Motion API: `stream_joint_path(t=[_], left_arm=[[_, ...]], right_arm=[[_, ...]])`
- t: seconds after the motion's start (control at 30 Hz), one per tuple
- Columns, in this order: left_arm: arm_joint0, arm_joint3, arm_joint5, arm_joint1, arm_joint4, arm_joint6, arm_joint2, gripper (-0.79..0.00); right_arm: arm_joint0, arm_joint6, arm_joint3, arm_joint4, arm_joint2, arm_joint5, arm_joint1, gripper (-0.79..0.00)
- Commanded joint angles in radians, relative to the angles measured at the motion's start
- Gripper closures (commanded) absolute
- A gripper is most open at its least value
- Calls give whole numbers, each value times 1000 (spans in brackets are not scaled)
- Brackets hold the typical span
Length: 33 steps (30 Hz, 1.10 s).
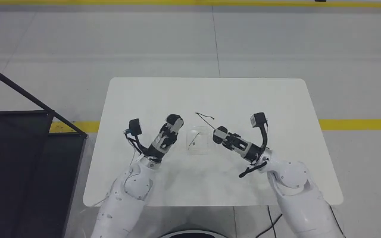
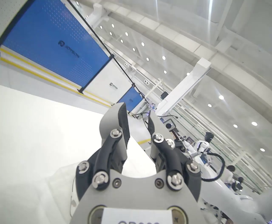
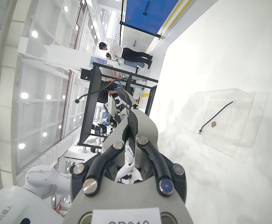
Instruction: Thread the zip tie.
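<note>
Two ties: one zip tie [image 1: 205,116], thin and likely light and springy, juts from the right gripper's [image 1: 216,131] clamped jaws; a second tie [image 3: 216,114] lies in the clear tray [image 3: 242,106]. The left gripper's [image 2: 137,114] jaws stand apart, empty; it should pinch near the tip.

White label [image 2: 137,216] at the base of the left gripper [image 2: 137,114]: print cropped by the frame edge, unreadable. Right gripper [image 3: 130,112] base label [image 3: 126,216]: same. Blue panels [image 2: 53,48] [image 3: 148,14] far beyond the fingertips carry a logo with wordmark.
</note>
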Motion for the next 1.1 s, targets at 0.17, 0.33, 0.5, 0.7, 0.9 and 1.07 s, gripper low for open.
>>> stream_joint_path(t=[0.17,0.33,0.5,0.7,0.9,1.07], left_arm=[[-2,-30,27,19,-14,-167,-44,-785],[-2,-30,27,19,-14,-167,-44,-785],[-2,-30,27,19,-14,-167,-44,-785],[-12,-6,64,19,-250,-301,-1,-785],[-59,53,82,28,-619,-560,21,-785],[-79,79,105,41,-812,-731,3,-785]], right_arm=[[-12,43,2,-3,31,-17,10,0],[-12,43,2,-3,31,-17,10,0],[-12,43,2,-3,31,-17,10,0],[-16,57,-3,17,23,-36,11,0],[12,224,59,130,35,-119,20,0],[55,370,126,224,33,-143,27,0]])
